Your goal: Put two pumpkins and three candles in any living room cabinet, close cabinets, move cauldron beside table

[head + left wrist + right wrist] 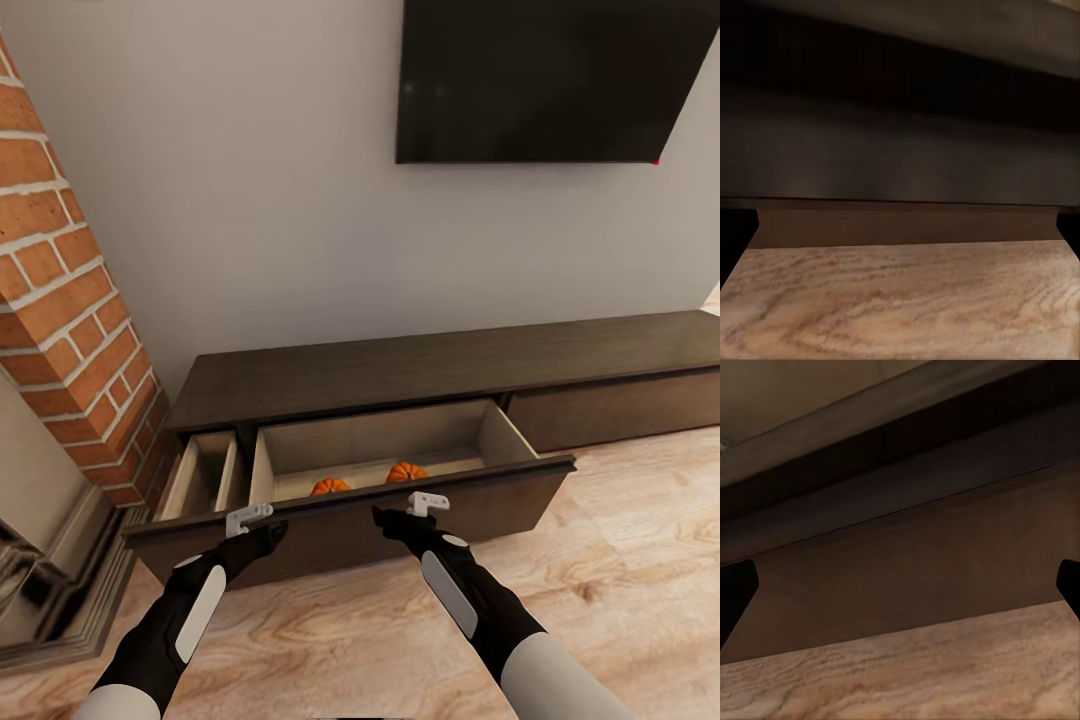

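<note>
The long dark brown cabinet (430, 362) stands against the wall with its wide drawer (390, 432) pulled out. Two orange pumpkins (330, 487) (406, 472) lie on its light wood floor, just behind the drawer front (500, 497), which hides the near floor. My left gripper (250, 518) and right gripper (428, 502) are both at the front's top edge, nothing held. The right wrist view has dark fingertips (735, 594) spread wide before the brown drawer front (915, 570). The left wrist view faces the dark front (900, 142) close up.
A narrow drawer (200, 475) at the cabinet's left end also stands open. A brick fireplace column (70, 300) rises close on the left. A black TV (540, 80) hangs on the wall above. Light wood floor (620, 560) stretches to the right.
</note>
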Controlling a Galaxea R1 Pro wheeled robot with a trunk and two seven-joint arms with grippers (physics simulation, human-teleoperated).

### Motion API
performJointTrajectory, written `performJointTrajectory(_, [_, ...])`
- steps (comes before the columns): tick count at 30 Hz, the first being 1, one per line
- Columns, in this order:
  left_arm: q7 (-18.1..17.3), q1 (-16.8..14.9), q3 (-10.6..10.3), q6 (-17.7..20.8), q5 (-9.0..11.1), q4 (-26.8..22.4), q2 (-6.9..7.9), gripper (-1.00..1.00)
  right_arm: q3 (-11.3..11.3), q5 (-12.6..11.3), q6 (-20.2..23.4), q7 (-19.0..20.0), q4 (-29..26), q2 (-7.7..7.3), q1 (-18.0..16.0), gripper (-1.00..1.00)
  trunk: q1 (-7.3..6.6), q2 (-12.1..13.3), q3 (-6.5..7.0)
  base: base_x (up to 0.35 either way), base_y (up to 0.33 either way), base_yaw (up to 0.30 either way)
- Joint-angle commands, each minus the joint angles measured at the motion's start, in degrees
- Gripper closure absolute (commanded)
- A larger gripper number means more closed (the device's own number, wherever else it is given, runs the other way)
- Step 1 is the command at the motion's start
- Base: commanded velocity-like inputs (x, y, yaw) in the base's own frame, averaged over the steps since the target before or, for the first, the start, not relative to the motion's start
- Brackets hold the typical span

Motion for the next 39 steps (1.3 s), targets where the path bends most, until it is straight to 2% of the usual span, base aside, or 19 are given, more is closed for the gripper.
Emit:
performJointTrajectory(1, [-0.03, -0.04, 0.07, 0.2, 0.35, -0.11, 0.02, -1.0, 0.2, -0.52, 0.15, -0.49, -0.11, -0.03, -0.03, -1.0, -0.02, -0.02, -0.04, 0.001, 0.0, 0.0])
performJointTrajectory(28, [-0.03, -0.04, 0.17, 0.09, 0.36, -0.18, 0.02, -1.0, 0.2, -0.52, 0.15, -0.49, -0.11, -0.02, -0.03, -1.0, -0.02, -0.02, -0.04, 0.0, 0.0, 0.0])
performJointTrajectory(32, [-0.06, -0.04, 0.17, 0.08, 0.36, -0.17, 0.02, -1.0, 0.2, -0.52, 0.15, -0.49, -0.11, -0.02, -0.04, -1.0, 0.09, -0.08, -0.93, 0.0, 0.0, 0.0])
performJointTrajectory(36, [-0.04, -0.04, 0.17, 0.09, 0.36, -0.18, 0.02, -1.0, 0.2, -0.52, 0.16, -0.49, -0.11, -0.02, -0.03, -1.0, 0.09, -0.08, -0.93, 0.0, 0.0, 0.0])
performJointTrajectory(39, [-0.04, -0.04, 0.17, 0.09, 0.37, -0.18, 0.02, -1.0, 0.2, -0.52, 0.19, -0.49, -0.11, -0.02, -0.04, -1.0, 0.16, -0.12, -1.59, 0.0, 0.0, 0.0])
